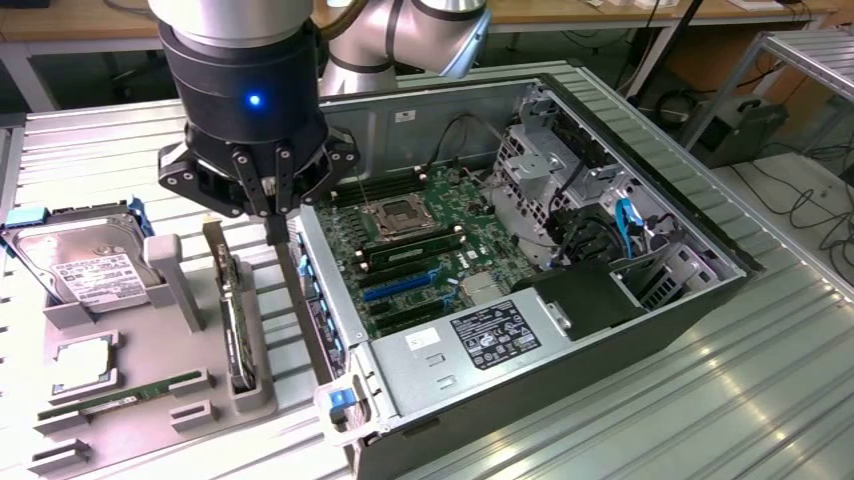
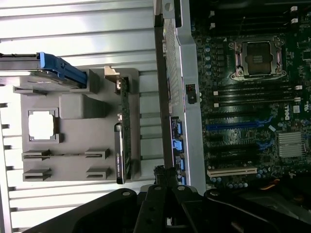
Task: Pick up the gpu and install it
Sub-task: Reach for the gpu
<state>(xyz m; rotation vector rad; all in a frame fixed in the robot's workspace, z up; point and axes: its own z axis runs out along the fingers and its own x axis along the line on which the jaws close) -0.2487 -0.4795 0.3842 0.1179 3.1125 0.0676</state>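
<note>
Pincer first, as you see it in the exterior view: the gripper [image 1: 278,236] hangs with its two fingers pressed together and nothing between them. Its tips sit well above the table, over the gap between the grey holder [image 1: 147,345] and the near wall of the open computer case [image 1: 641,330]. The gpu [image 1: 236,325] stands on its long edge in a slot of that holder, just to the exterior view's left of the fingertips and clear of them. Further to the exterior view's left on the same holder you have the hard drive [image 1: 83,265] with blue tabs on its carrier, the processor chip [image 1: 83,362] lying flat, and the RAM stick [image 1: 127,395]. Inside the case, the motherboard [image 1: 441,265] lies exposed, its processor socket [image 1: 400,215] near the arm. Holder and case both rest on the ribbed metal table [image 1: 641,420].

Wrist view next: you look straight down past the gripper [image 2: 164,171], whose closed fingers line up with the thin edge of the case wall [image 2: 187,68]. The gpu [image 2: 121,141] is seated in the holder [image 2: 73,141], seen edge-on as a narrow dark strip with its silver bracket at one end, beside the fingers but not touched. The processor chip [image 2: 41,125] and the blue-tabbed hard drive [image 2: 63,70] lie beyond it. On the other side of the wall you see the motherboard [image 2: 243,111] with the processor socket [image 2: 256,58], blue expansion slots [image 2: 238,126] and a white one [image 2: 232,171].
</note>
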